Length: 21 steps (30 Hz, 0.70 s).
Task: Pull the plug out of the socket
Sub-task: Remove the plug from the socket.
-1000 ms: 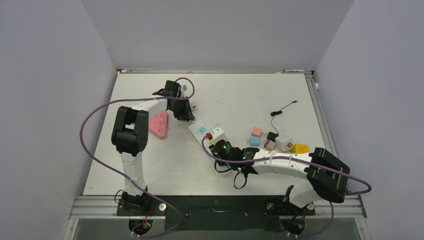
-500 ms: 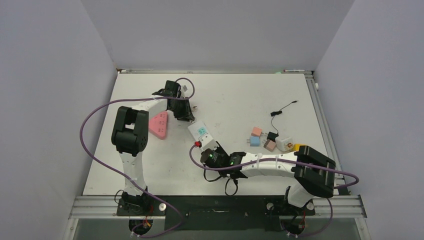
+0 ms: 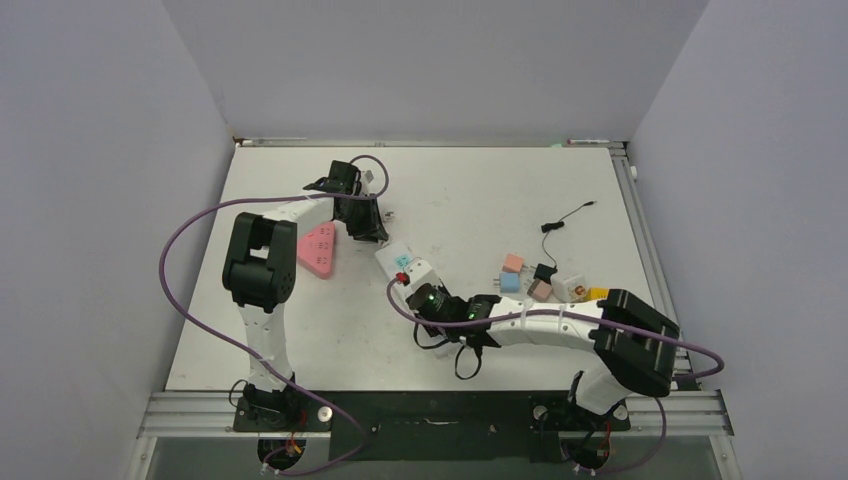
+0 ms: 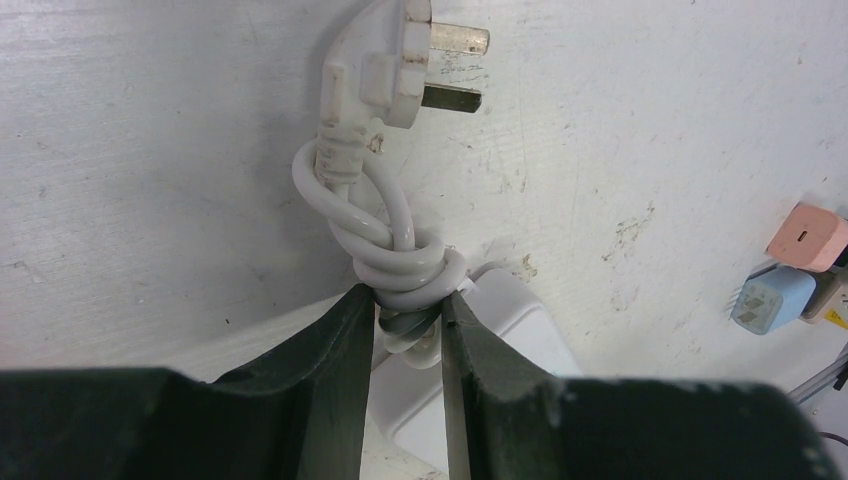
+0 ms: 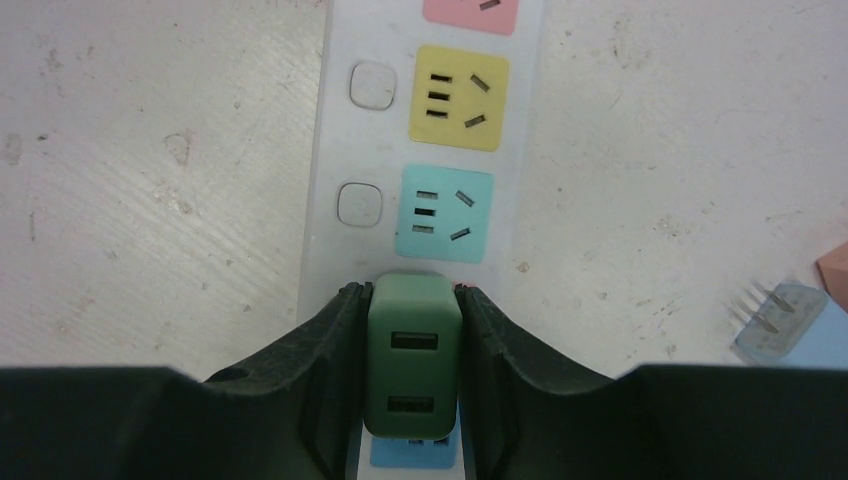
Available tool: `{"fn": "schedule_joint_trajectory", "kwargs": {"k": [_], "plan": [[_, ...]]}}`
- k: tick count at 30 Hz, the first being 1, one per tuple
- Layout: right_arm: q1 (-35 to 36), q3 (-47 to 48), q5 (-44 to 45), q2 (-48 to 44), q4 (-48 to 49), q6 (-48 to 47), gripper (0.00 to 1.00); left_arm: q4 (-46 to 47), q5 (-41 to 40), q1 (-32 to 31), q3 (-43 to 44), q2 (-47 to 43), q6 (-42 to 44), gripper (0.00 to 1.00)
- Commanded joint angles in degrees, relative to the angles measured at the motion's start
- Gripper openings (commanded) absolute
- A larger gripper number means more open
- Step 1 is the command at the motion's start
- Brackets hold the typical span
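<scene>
Right wrist view: my right end effector (image 5: 410, 293) clamps green plug (image 5: 412, 365), sitting on white strip (image 5: 322, 150) just below teal socket (image 5: 445, 213). Plug looks hard, smooth, small; I grip flat sides. Left end effector (image 4: 407, 300) pinches cord (image 4: 400, 265).

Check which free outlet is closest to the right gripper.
The teal outlet, just past the green charger the right gripper clamps; yellow outlet and pink outlet lie farther up the strip.

Left side of tabletop (image 3: 470, 190): pink triangular power strip (image 3: 320, 250), lying flat. Right side: cluster of small adapters (image 3: 540, 290), pink, blue, mauve, white, yellow. Thin black cable (image 3: 565, 217) just beyond.
</scene>
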Motion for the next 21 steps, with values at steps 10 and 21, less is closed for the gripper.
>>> {"fn": "schedule_joint_trajectory", "kwargs": {"k": [10, 21], "plan": [[-12.4, -5.1, -29.5, -5.5, 7.2, 0.3, 0.05, -0.1, -6.0, 1.2, 0.7, 1.4, 2.3, 0.0], [-19.3, -7.1, -40.9, -4.3, 9.8, 0.9, 0.05, 0.0, -5.9, 1.3, 0.6, 1.4, 2.2, 0.0]]}}
